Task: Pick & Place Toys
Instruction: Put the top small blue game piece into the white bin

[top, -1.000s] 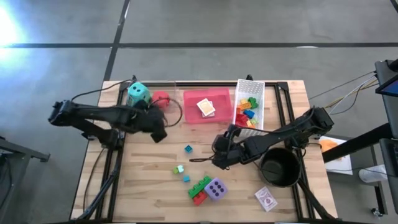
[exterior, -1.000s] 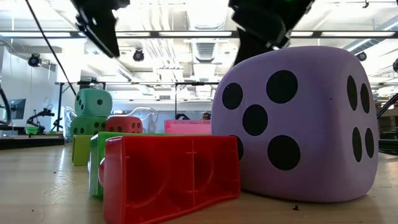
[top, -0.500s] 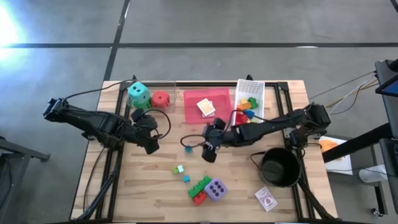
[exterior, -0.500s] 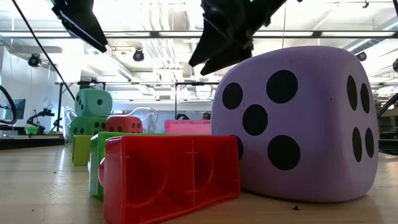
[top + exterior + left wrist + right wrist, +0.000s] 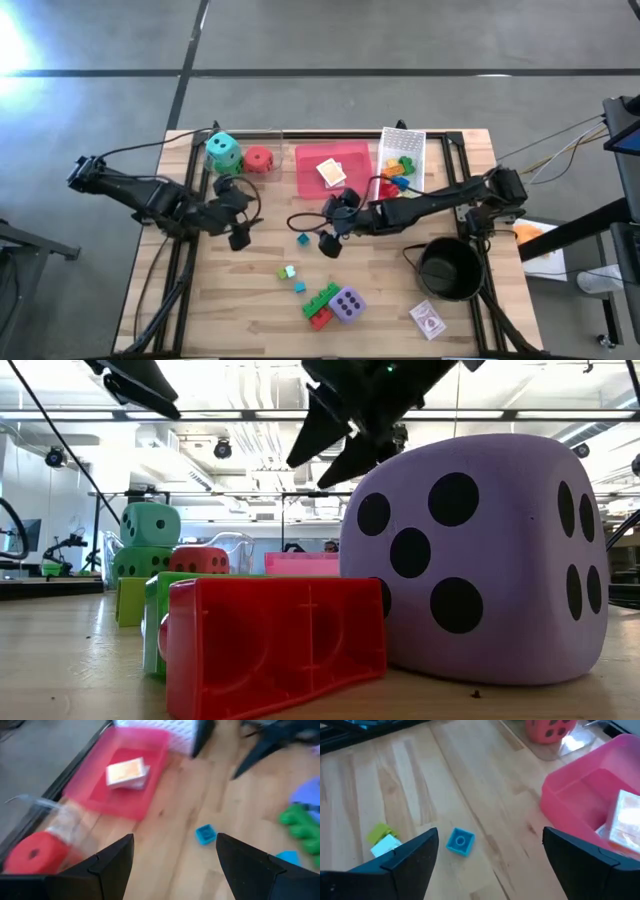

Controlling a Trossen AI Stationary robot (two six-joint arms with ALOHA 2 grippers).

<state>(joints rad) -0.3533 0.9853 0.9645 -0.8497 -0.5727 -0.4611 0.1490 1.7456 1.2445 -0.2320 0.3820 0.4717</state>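
high: straight down | low: table-level | wrists: both see blue brick [image 5: 205, 834]

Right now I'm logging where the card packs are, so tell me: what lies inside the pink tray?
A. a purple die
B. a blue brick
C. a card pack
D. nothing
C: a card pack lies inside the pink tray, while the small blue brick sits on the bare table in front of it.

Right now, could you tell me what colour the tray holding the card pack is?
Pink tray, clearest in the right wrist view.
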